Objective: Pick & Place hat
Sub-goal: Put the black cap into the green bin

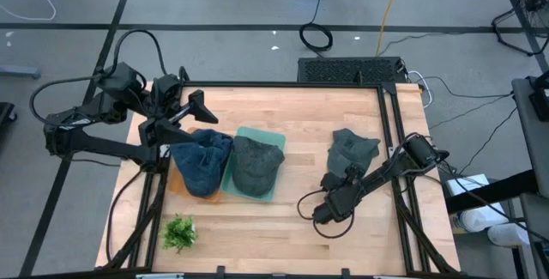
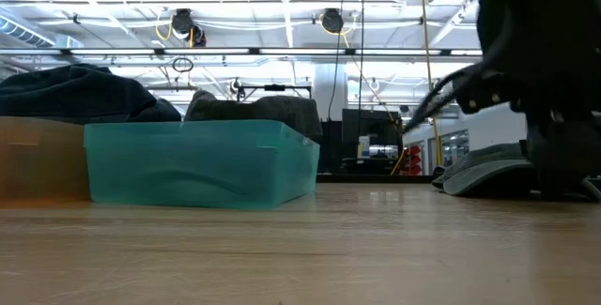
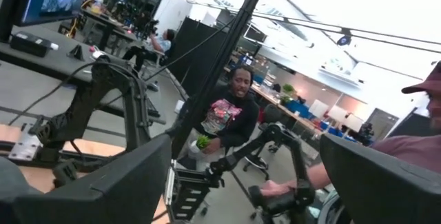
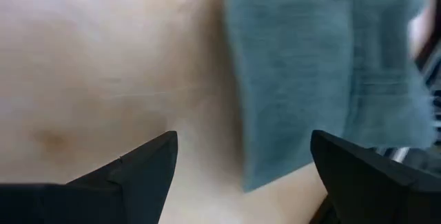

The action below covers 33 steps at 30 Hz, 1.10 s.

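Near the right edge of the counter (image 1: 343, 219), the right hand (image 1: 345, 178) sits low over the wood with its fingers spread wide and nothing between them. A grey-green hat (image 1: 353, 148) lies flat just beyond it, loose on the boards, not yet gripped as far as I can see. Over toward the left side, a dark grey hat (image 1: 256, 163) already fills a teal bin (image 1: 268, 189), and a blue hat (image 1: 202, 163) is heaped in an orange bin (image 1: 176, 184) just beside it. So two hats look put away, and one is left to lift and place. The left hand (image 1: 190, 107) hangs above the far left corner, fingers apart and empty. A small green plant (image 1: 179, 233) sits near the front left corner.
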Motion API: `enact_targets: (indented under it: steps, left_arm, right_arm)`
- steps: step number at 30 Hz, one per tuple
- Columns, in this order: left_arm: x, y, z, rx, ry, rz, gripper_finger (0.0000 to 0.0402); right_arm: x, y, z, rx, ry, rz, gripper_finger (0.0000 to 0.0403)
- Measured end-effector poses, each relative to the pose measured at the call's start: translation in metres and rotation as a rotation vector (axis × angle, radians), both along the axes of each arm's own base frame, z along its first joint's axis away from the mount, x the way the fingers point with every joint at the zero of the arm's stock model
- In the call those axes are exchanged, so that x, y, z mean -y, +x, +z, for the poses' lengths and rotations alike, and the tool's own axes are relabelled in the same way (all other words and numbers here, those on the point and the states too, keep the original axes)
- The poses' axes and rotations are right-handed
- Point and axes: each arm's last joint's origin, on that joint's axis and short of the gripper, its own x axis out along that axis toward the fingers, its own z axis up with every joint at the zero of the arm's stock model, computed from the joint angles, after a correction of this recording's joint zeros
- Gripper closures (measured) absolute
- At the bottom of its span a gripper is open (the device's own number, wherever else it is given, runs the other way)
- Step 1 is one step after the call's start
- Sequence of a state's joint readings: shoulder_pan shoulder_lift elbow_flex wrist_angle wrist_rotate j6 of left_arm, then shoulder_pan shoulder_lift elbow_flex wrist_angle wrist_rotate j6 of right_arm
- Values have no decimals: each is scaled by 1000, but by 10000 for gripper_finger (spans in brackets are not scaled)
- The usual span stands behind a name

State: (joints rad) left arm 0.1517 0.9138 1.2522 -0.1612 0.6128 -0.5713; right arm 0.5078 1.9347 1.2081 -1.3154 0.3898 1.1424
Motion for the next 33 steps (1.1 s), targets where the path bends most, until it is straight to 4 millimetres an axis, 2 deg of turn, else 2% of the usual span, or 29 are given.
enact_targets:
  steps: [8, 11, 15, 21, 25, 27, 33]
  left_arm:
    - [0, 0, 0, -19, -39, -6, 23]
    - [0, 0, 0, -26, -52, -8, 23]
    - [0, 0, 0, -31, -61, -9, 23]
    - [0, 0, 0, -24, -49, -8, 23]
    - [0, 0, 0, -23, -47, -6, 23]
    - [0, 0, 0, -23, -46, -6, 23]
    - [0, 0, 0, -22, -49, 7, 23]
  right_arm:
    - [24, -19, -18, -70, -107, -19, 86]
    - [27, -21, -20, -76, -128, -18, 99]
    - [26, -21, -21, -75, -130, -13, 157]
    - [26, -22, -19, -115, -124, 18, 288]
    - [22, -18, -9, -157, -142, 84, 377]
    - [18, -15, -1, -167, -169, 136, 393]
    - [6, -1, 32, -174, -222, 301, 400]
